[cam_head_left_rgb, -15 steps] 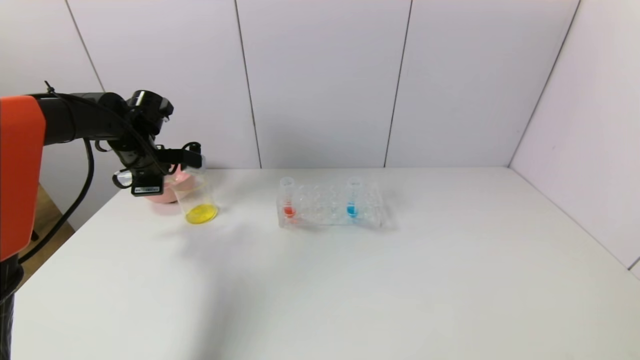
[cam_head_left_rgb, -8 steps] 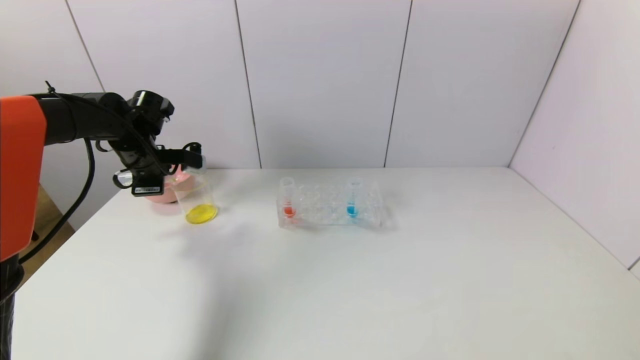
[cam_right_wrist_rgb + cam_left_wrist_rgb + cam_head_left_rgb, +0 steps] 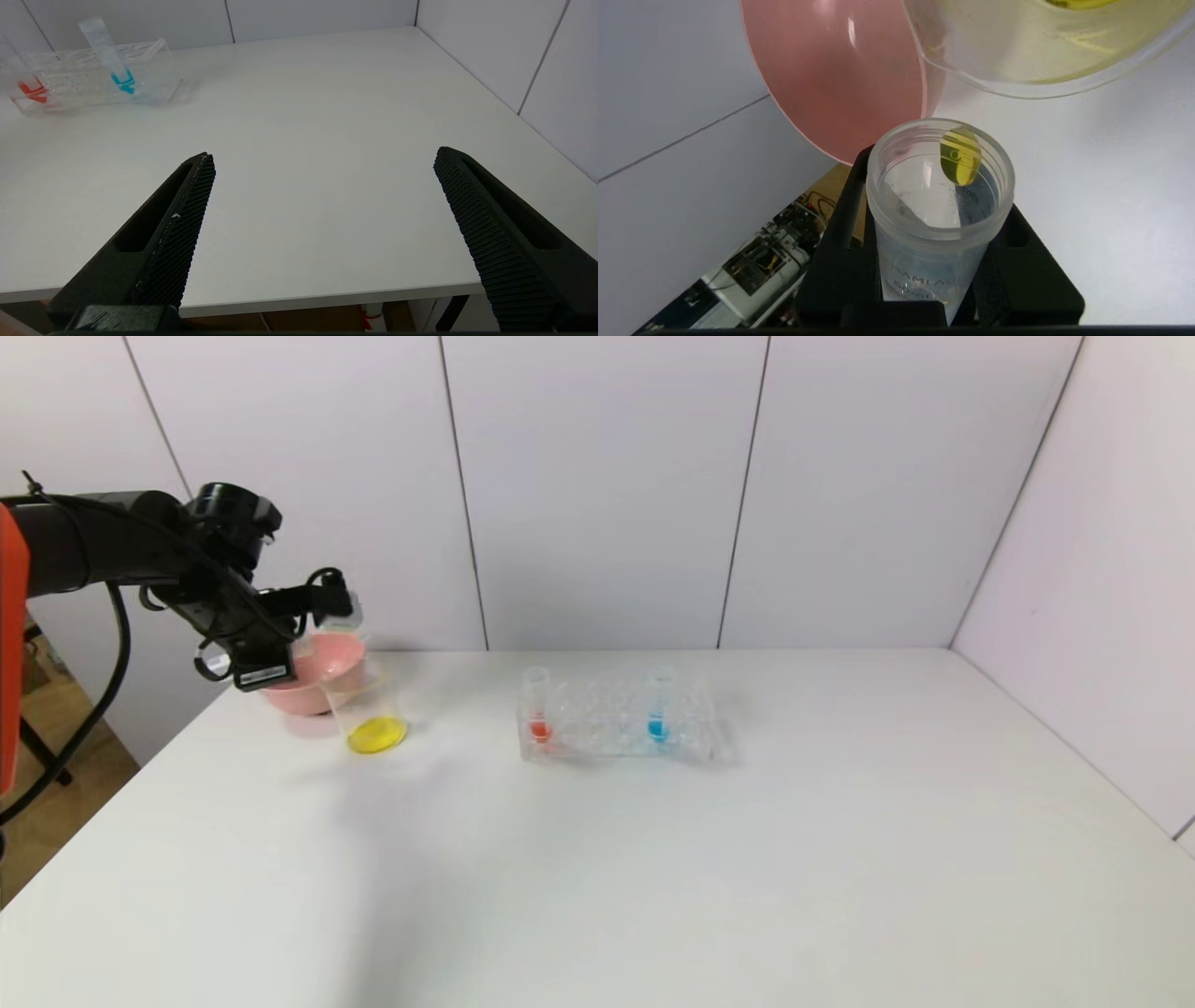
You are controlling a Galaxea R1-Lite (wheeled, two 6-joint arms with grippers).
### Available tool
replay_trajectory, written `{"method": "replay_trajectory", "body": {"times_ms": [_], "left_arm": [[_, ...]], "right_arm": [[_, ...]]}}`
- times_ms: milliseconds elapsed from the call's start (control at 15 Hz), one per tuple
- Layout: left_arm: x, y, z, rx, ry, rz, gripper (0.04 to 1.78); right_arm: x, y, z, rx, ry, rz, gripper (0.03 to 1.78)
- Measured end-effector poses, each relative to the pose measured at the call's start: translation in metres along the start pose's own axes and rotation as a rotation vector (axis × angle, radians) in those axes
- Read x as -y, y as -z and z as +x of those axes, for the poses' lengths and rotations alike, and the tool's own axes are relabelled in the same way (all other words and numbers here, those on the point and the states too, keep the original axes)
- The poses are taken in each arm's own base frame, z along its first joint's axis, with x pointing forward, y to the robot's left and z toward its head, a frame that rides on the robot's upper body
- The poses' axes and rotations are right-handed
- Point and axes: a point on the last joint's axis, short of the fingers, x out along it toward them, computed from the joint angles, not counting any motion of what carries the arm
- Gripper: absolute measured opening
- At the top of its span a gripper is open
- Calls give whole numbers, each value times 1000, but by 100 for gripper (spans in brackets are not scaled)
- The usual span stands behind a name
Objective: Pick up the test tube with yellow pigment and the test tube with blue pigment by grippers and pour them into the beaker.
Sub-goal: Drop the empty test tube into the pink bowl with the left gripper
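Crowding the beaker (image 3: 366,714): pink bowl (image 3: 303,674) behind, tube rack (image 3: 618,719) well right.

Head camera overlooks the table (image 3: 653,859); wrist cameras view it closer.

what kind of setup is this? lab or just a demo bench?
Likely a mock chemistry bench in a robot test cell: a clear tube rack holding coloured-liquid tubes, a beaker with yellow liquid, all on a bare white table boxed in by plain white panels.
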Motion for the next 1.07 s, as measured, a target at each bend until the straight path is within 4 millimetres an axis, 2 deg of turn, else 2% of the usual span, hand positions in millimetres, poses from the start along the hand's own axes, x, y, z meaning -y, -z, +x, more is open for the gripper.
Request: {"method": "replay_trajectory", "body": {"times_ms": [267, 533, 867, 1067], "left_arm": [[-16, 5, -21, 236, -19, -384, 54], [-44, 20, -45, 384, -199, -719, 54], [-60, 31, -49, 482, -436, -1187, 54], [-54, 33, -38, 491, -495, -1251, 54]], "right_arm": [[0, 0, 0, 0, 0, 0, 171], [0, 0, 0, 0, 0, 0, 171], [0, 0, 0, 0, 0, 0, 171], [0, 0, 0, 0, 0, 0, 171]]}}
